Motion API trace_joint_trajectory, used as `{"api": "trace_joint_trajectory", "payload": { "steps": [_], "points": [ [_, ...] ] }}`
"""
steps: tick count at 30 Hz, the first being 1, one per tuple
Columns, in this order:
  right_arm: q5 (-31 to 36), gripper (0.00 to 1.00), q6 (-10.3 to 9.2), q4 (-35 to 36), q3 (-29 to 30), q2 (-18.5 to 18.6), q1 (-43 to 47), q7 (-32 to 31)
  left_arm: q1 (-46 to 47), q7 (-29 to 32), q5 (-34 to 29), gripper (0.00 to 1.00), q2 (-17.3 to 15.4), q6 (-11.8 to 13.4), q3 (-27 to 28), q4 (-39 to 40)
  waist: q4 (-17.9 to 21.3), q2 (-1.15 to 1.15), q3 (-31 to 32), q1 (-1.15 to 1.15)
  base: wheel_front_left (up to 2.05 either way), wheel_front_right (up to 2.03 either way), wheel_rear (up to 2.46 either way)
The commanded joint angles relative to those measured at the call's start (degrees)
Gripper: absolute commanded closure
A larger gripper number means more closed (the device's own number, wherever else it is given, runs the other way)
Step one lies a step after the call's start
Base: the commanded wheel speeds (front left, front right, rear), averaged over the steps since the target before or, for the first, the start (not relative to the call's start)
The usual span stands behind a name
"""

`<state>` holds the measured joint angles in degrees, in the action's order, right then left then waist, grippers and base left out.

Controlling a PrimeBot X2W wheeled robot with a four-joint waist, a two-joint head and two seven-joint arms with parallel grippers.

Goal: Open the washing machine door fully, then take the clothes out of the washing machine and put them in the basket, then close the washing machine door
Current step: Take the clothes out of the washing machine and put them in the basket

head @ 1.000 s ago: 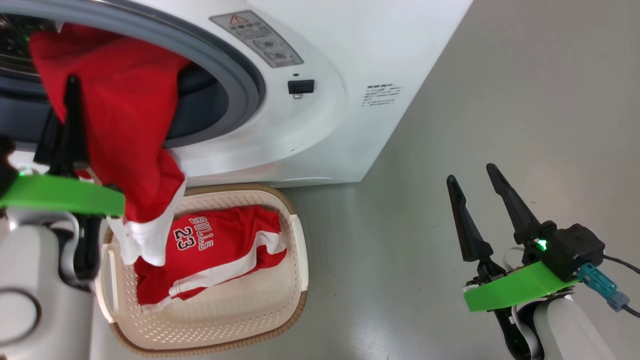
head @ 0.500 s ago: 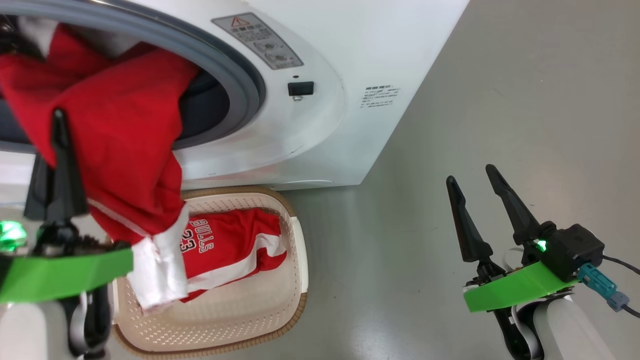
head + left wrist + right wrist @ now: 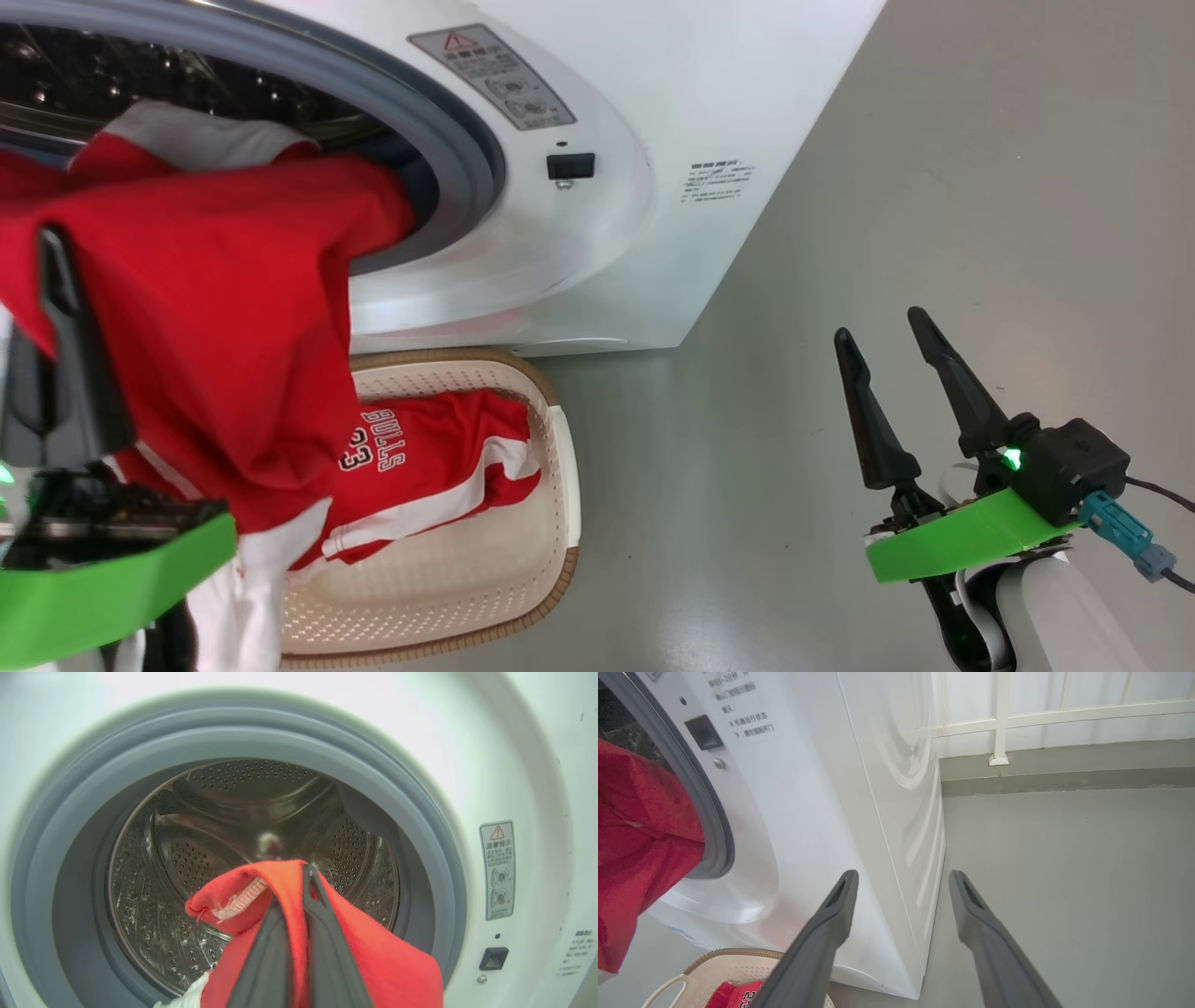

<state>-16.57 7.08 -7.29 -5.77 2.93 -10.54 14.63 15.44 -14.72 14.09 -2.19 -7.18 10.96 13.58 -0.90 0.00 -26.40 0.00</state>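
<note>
**Head and wrist views, unloading.** You see the left end effector clenched on a red garment, its two dark fingers pressed together over a fold of the cloth at the lower centre of the left wrist view. In the head view the garment fills the left of the frame, hanging in front of the open mouth of the washing machine and hiding the left part of the basket. Its white hem is at the lower left. A second red piece, the BULLS jersey, lies inside the basket at lower centre, just below the machine. The steel drum shows behind the grey rubber ring. The right end effector is released, fingers spread, over the grey floor at lower right, well apart from the basket
</note>
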Motion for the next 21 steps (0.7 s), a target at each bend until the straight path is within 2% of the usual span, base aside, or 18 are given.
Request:
{"api": "trace_joint_trajectory", "payload": {
  "steps": [1,5,11,21],
  "points": [
    [0.18,0.0,0.41,1.26,-1.13,-0.05,1.24,0.37,-1.47,-0.28,-0.65,1.0,-0.77,-0.3,1.53,1.0,0.04,0.0,-0.01,0.0,0.0,0.0,0.0],
    [0.11,0.0,0.41,1.26,-1.2,-0.05,1.05,0.37,-1.89,-0.28,-0.17,1.0,-0.72,-0.3,0.45,-2.69,0.24,0.0,-0.21,0.0,0.0,0.0,0.0],
    [-0.17,0.0,0.41,1.42,-1.4,-0.05,1.11,0.37,-2.01,-0.28,0.36,1.0,-0.79,-0.3,-2.17,-12.89,0.53,0.0,-0.81,0.0,0.0,0.0,0.0],
    [-0.62,0.0,0.41,1.71,-1.7,-0.05,0.47,0.37,2.48,-0.28,0.67,1.0,-3.44,-0.31,-6.06,-28.31,1.21,0.0,-2.62,0.0,0.0,0.0,0.0]
  ]
}}
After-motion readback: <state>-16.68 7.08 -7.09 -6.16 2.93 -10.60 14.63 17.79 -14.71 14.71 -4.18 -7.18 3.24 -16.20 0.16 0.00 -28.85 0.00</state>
